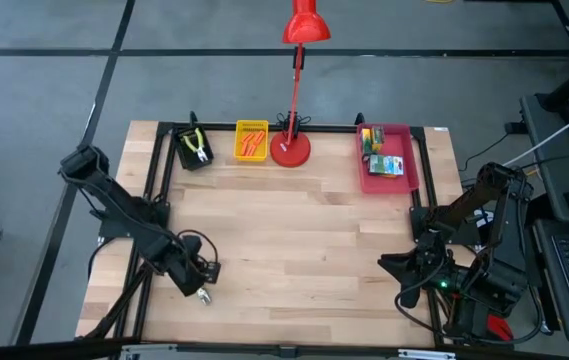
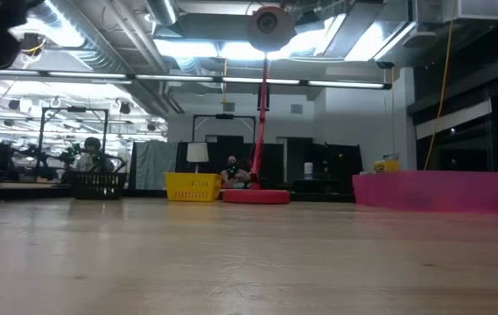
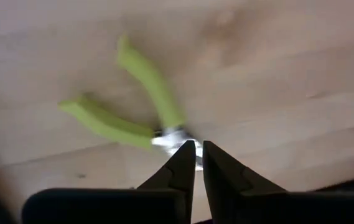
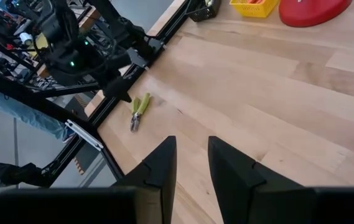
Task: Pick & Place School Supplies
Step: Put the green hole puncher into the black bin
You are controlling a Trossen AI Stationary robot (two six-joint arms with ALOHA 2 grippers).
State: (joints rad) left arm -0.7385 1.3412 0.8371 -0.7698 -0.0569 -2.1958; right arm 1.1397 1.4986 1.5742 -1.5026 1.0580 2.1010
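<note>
high view: left claw (image 1: 204, 288) low over the near-left worktop (image 1: 294, 250), a pair of pliers (image 1: 205, 296) lying at its tip. right claw (image 1: 396, 268) waits at the near-right edge. second pliers (image 1: 197, 146) in the black tray (image 1: 182, 158), orange pieces (image 1: 253, 143) in the yellow tray (image 1: 238, 140), crayon boxes (image 1: 385, 162) in the pink tray (image 1: 409, 160), red lamp (image 1: 292, 146) between them

low view: trays and lamp base along the far edge; no claw visible

left wrist view: fingers (image 3: 180, 165) nearly together, empty; the pliers' metal head sits just past the tips, green handles splayed on the wood

right wrist view: right fingers (image 4: 164, 163) parted, holding nothing; pliers lie flat beside the left arm
</note>
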